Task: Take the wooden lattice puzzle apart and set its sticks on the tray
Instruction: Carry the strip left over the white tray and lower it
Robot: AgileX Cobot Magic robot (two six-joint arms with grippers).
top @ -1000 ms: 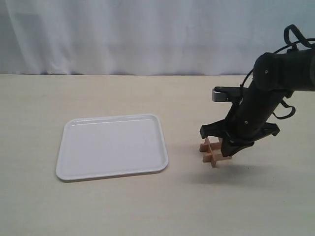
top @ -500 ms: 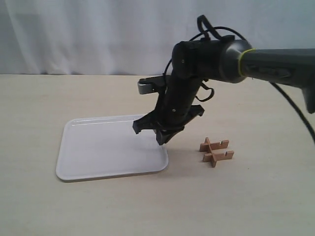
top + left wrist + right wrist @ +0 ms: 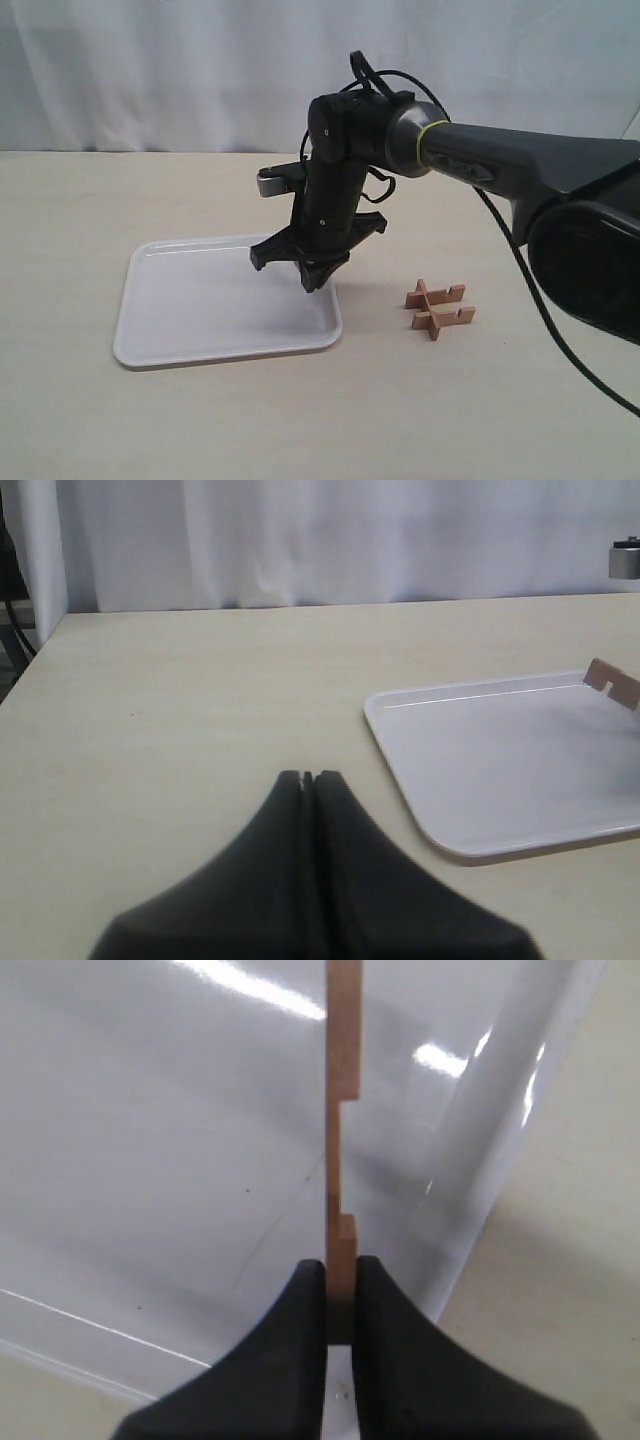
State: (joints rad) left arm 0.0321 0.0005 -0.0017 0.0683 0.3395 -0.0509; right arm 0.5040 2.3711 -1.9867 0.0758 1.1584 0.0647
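My right gripper (image 3: 313, 282) hangs over the right part of the white tray (image 3: 200, 300), reaching across from the right. It is shut on one notched wooden stick (image 3: 341, 1110), which juts out from between the fingers (image 3: 341, 1265) above the tray's surface (image 3: 150, 1160). The arm hides that stick in the exterior view, but its end (image 3: 610, 682) shows in the left wrist view. What is left of the wooden lattice puzzle (image 3: 438, 308) lies on the table to the right of the tray, its sticks still interlocked. My left gripper (image 3: 308, 777) is shut and empty, away from the tray (image 3: 500, 750).
A white curtain (image 3: 150, 70) closes off the back of the pale table (image 3: 300, 430). The right arm's cable (image 3: 520, 260) hangs down to the right of the puzzle.
The right gripper left the puzzle and swung left over the tray, carrying one stick. The rest of the puzzle stayed put on the table.
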